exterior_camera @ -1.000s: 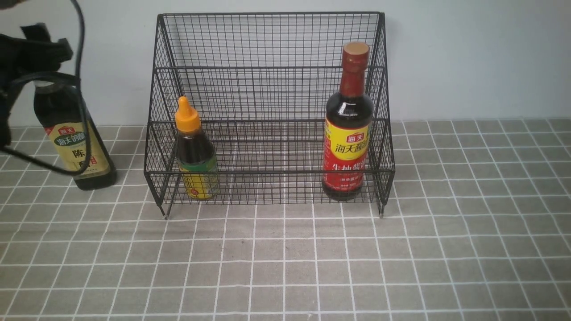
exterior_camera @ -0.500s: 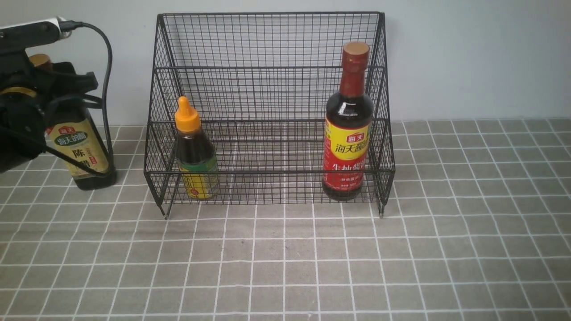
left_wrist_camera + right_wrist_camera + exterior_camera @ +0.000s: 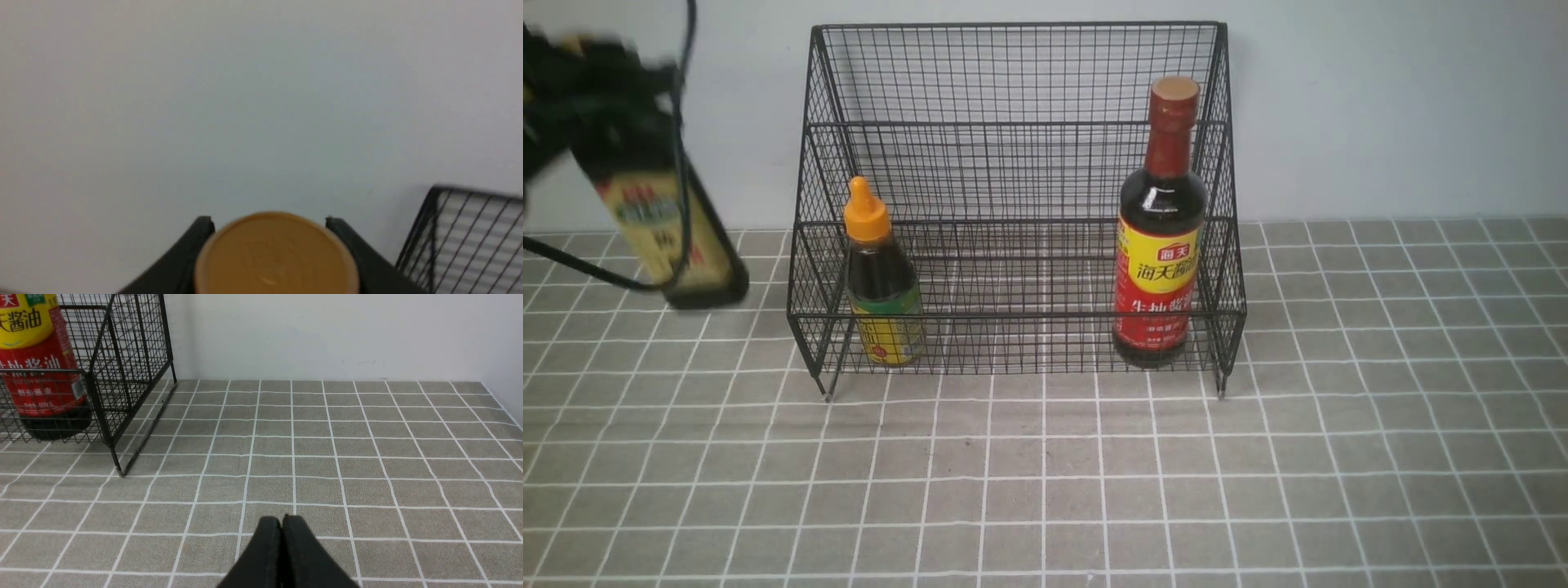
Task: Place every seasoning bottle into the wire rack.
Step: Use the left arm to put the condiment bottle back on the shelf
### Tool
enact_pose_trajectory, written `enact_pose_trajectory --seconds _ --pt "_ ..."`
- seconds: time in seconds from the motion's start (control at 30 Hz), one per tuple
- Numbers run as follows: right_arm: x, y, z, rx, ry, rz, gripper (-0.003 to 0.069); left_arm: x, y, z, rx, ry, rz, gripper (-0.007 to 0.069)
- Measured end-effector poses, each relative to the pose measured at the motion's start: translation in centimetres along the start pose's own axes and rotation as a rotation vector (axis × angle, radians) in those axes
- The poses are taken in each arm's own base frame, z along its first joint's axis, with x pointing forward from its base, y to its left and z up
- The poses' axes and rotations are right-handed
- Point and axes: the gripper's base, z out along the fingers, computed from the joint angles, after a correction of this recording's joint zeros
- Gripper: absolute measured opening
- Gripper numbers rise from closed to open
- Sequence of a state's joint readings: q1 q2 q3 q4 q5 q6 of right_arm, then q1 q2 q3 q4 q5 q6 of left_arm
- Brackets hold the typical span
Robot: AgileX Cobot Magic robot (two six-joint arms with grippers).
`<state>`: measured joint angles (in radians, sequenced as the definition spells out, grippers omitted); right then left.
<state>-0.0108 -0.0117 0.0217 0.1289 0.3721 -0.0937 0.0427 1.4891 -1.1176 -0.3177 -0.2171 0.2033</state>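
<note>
Two racked, one left: orange-capped bottle and red-necked bottle stand in the wire rack, right of your left end effector, which clasps the gold-capped bottle; right end effector closed, empty.

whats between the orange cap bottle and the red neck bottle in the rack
Nothing: in the front view only bare mesh of the wire rack runs between the orange-cap bottle and the red-neck bottle.

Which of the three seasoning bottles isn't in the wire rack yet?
The gold-capped bottle with the beige-green label, held tilted by the left end effector, left of the wire rack. The orange-capped bottle and the red-necked bottle stand upright inside it.
</note>
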Motion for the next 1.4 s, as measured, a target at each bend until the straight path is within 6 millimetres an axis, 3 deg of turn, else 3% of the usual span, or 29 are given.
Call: enact_pose_trajectory --seconds 0.1,0.27,0.47,0.7,0.93,1.4 --pt "0.0 0.0 0.0 0.0 0.0 0.0 -0.0013 -4.3 -2.2 -1.8 0.074 -0.102 0.011 0.0302" --pt "0.0 0.0 0.0 0.0 0.0 0.0 -0.0013 -8.0 -5.1 -2.9 0.168 -0.197 -0.004 0.0302" --pt "0.0 0.0 0.0 0.0 0.0 0.0 -0.0013 -9.2 -7.5 -2.2 0.232 -0.219 -0.011 0.0302" --pt "0.0 0.0 0.0 0.0 0.0 0.0 -0.0013 -7.2 -10.0 1.2 0.275 -0.163 -0.004 0.0302" --pt "0.0 0.0 0.0 0.0 0.0 0.0 -0.0013 -2.5 -10.8 4.7 0.272 -0.025 0.019 0.0302" --pt "0.0 0.0 0.0 0.0 0.0 0.0 -0.0013 2.6 -11.2 6.6 0.296 0.231 0.058 0.0301"
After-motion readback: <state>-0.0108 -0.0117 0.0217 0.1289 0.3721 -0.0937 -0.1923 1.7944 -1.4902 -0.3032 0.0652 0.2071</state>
